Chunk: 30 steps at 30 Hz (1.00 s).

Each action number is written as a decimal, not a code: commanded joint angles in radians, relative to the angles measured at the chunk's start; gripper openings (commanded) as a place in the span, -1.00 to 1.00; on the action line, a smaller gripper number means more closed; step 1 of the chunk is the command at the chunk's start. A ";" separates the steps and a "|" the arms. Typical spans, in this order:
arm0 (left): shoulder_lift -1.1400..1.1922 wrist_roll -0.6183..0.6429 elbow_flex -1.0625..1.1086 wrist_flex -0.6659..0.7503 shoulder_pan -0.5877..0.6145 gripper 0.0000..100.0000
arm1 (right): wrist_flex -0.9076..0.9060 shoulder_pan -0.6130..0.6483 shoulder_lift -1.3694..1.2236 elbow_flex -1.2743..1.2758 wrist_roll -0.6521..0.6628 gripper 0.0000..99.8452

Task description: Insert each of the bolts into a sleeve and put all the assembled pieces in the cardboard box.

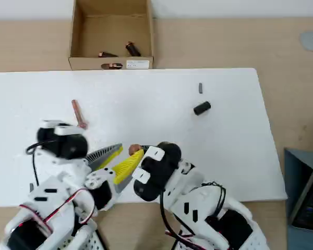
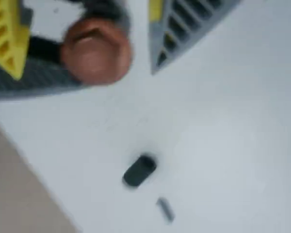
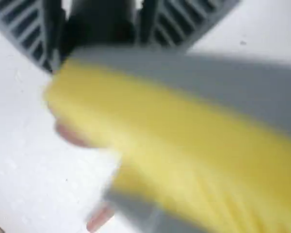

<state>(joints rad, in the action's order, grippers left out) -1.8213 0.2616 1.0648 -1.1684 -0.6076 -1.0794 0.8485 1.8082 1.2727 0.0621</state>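
Observation:
A copper bolt head sits at the end of a black sleeve just above the mat's front middle. My right gripper is shut on that sleeve between its grey ribbed fingers. My left gripper stands open, its yellow and grey fingers either side of the bolt head. One left finger crosses the right wrist view. Another copper bolt lies on the mat's left. A loose black sleeve lies at the right. The cardboard box at the back holds two assembled pieces.
A small grey pin lies beyond the loose sleeve. A copper piece rests at the box's front wall. The white mat covers the wooden table. A laptop sits at the right edge.

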 commanded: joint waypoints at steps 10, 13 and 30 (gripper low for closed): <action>-0.004 -0.137 -0.250 -0.023 0.189 -1.00 | 0.028 -0.004 0.157 -0.010 -0.017 -0.98; -0.004 -0.206 -0.233 -0.066 0.321 -1.00 | 0.031 -0.068 0.150 -0.013 -0.048 -0.98; -0.004 -0.310 0.414 0.133 0.746 -1.00 | 0.169 -0.305 -0.593 -0.542 -0.144 -0.98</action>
<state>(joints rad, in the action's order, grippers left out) -1.8182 -0.0422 1.4239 -1.1040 0.1258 -0.9735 0.5662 1.4093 0.9030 -0.0713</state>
